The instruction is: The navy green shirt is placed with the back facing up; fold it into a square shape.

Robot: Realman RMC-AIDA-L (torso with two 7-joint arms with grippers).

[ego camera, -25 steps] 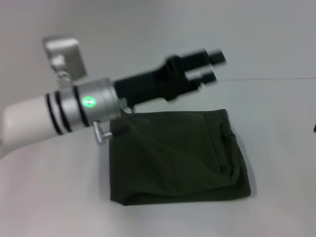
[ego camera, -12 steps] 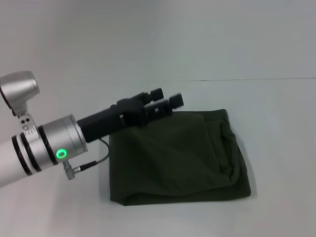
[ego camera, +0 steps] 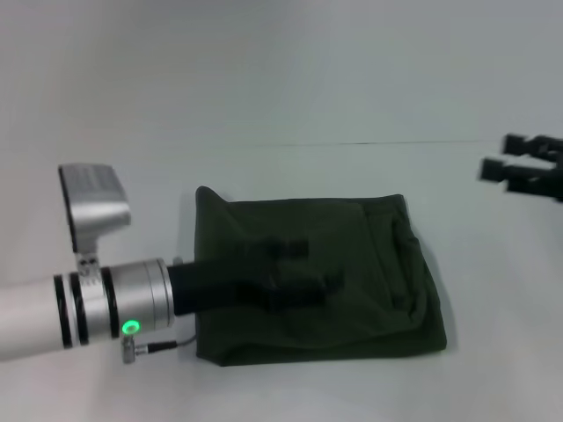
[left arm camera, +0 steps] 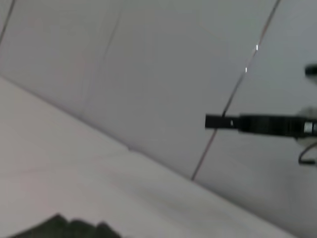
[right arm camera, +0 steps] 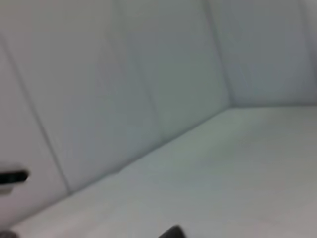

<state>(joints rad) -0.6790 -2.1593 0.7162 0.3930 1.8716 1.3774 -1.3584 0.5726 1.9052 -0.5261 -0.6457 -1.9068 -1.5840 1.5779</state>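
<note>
We see the navy green shirt (ego camera: 352, 281) folded, long axis left-right, mid-table, left gripper (ego camera: 312, 268) now lowered over it, fingers spread, right gripper (ego camera: 510, 167) newly entered, also open.

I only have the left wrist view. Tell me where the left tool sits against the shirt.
Observer: In the head view, the left tool is over the middle of the navy green shirt, fingers apart; I cannot tell if they touch.
Operator: Describe the shirt's shape.
Observer: Folded into a rough rectangle on the table.
Operator: Report the right tool.
Observer: The right tool is open, off to the shirt's right, clear of it.
</note>
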